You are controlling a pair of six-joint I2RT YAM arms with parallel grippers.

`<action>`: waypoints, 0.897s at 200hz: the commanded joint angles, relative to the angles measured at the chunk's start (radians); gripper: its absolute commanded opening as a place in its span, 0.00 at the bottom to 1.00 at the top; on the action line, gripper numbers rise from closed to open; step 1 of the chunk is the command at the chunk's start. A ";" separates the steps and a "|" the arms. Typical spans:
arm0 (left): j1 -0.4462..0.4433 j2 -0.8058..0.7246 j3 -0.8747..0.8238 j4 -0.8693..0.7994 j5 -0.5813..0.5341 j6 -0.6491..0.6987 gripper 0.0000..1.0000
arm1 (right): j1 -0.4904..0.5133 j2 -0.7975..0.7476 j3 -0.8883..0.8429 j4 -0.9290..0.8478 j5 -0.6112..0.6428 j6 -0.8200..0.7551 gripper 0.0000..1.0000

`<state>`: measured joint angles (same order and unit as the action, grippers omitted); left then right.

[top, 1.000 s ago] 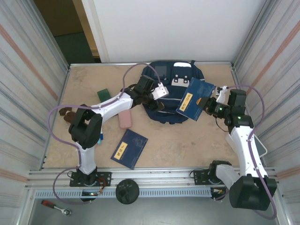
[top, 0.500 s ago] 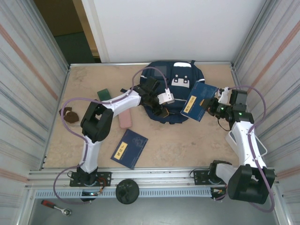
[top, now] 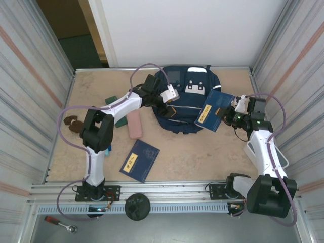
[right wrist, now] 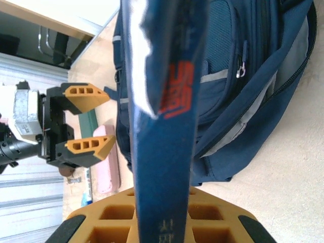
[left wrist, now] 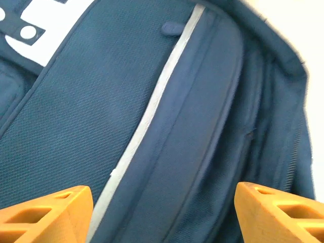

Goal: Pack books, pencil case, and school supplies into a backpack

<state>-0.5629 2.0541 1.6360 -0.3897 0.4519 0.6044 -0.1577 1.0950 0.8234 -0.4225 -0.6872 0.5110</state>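
The navy backpack lies at the table's far middle, its white stripe right under my left gripper. My left gripper hovers open over the backpack's left side, its orange fingertips wide apart with nothing between them. My right gripper is shut on one navy book, seen edge-on, tilted at the backpack's right edge. The second book lies flat near the front. The pink pencil case lies left of the backpack. A sliver of a blue-and-white pen shows beside the pouch.
A dark green block and brown lumps lie at the left. Corrugated walls close both sides. A black round knob sits on the front rail, and a wrench lies below it.
My left gripper swung right over the backpack, then drew back up and to the left, staying open. The right gripper carried the book slightly to the right.
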 commanded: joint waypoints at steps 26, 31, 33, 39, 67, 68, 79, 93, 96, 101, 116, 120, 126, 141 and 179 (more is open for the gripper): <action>-0.012 0.103 0.116 -0.140 -0.094 0.149 0.75 | -0.002 0.009 -0.009 0.041 -0.036 -0.016 0.00; -0.012 0.104 0.115 -0.143 -0.075 0.155 0.75 | -0.002 0.009 -0.009 0.041 -0.034 -0.017 0.00; -0.012 0.104 0.114 -0.143 -0.068 0.156 0.75 | -0.004 0.009 -0.009 0.039 -0.033 -0.017 0.00; -0.013 0.106 0.112 -0.143 -0.044 0.161 0.76 | -0.004 0.010 -0.008 0.039 -0.032 -0.017 0.00; -0.032 0.132 0.123 -0.138 -0.013 0.177 0.78 | -0.002 0.017 -0.010 0.045 -0.037 -0.014 0.00; -0.033 0.133 0.124 -0.137 -0.015 0.178 0.78 | -0.002 0.017 -0.009 0.045 -0.037 -0.013 0.00; -0.042 0.155 0.139 -0.126 -0.060 0.181 0.78 | -0.002 0.017 -0.010 0.045 -0.039 -0.012 0.00; -0.058 0.191 0.160 -0.103 -0.151 0.186 0.78 | 0.000 0.014 -0.014 0.045 -0.039 -0.012 0.00; -0.060 0.198 0.164 -0.101 -0.168 0.189 0.78 | -0.001 0.013 -0.014 0.044 -0.038 -0.012 0.00; -0.064 0.212 0.172 -0.096 -0.193 0.195 0.78 | 0.000 0.011 -0.017 0.044 -0.038 -0.011 0.00; -0.077 0.242 0.195 -0.097 -0.237 0.213 0.74 | 0.000 0.004 -0.025 0.043 -0.038 -0.010 0.00; -0.078 0.249 0.201 -0.095 -0.242 0.216 0.72 | 0.000 0.003 -0.027 0.042 -0.037 -0.010 0.00; -0.080 0.255 0.210 -0.093 -0.248 0.215 0.68 | 0.000 0.000 -0.029 0.041 -0.036 -0.010 0.00; -0.087 0.250 0.223 -0.091 -0.247 0.201 0.53 | 0.000 -0.006 -0.035 0.028 -0.028 -0.015 0.00; -0.078 0.078 0.174 -0.009 -0.106 0.061 0.26 | -0.009 -0.024 -0.027 -0.052 0.019 -0.027 0.00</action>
<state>-0.6548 2.2662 1.8332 -0.4675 0.2699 0.7597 -0.1577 1.1061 0.7937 -0.4267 -0.6777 0.5098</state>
